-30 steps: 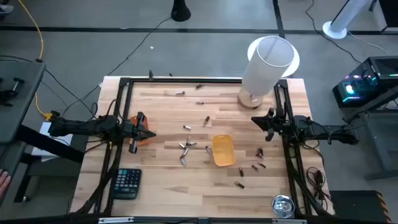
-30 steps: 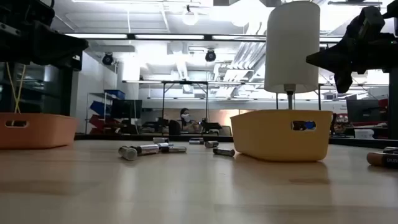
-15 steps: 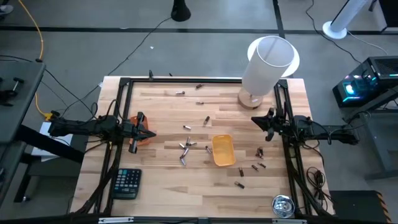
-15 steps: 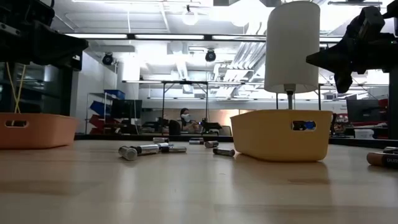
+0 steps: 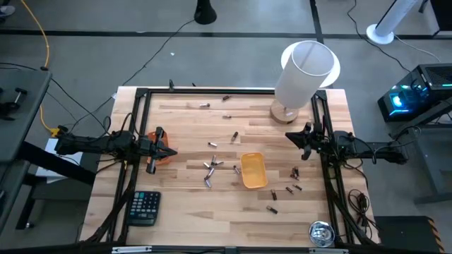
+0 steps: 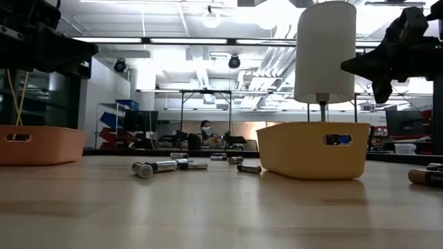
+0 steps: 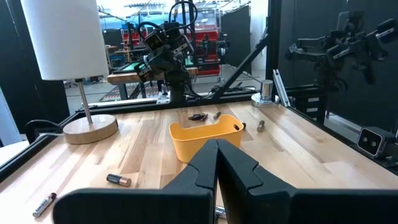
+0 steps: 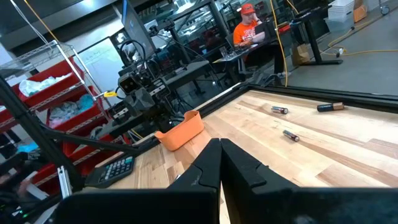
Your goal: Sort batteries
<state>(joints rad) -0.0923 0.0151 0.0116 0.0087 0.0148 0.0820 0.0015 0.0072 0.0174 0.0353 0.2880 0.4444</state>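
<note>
Batteries lie scattered on the wooden table: several silvery ones (image 5: 211, 168) near the middle, several dark ones (image 5: 289, 188) at the right, a few (image 5: 205, 105) near the far edge. A yellow tray (image 5: 253, 170) lies right of the middle, an orange tray (image 5: 164, 156) at the left. My left gripper (image 5: 174, 151) is shut and empty above the orange tray. My right gripper (image 5: 288, 136) is shut and empty near the lamp base, above the table.
A white lamp (image 5: 302, 74) stands at the far right corner. A black calculator (image 5: 143, 207) lies at the near left, a metal can (image 5: 321, 233) at the near right. A black frame (image 5: 212, 90) runs around the table. A person sits beyond the table (image 8: 252, 31).
</note>
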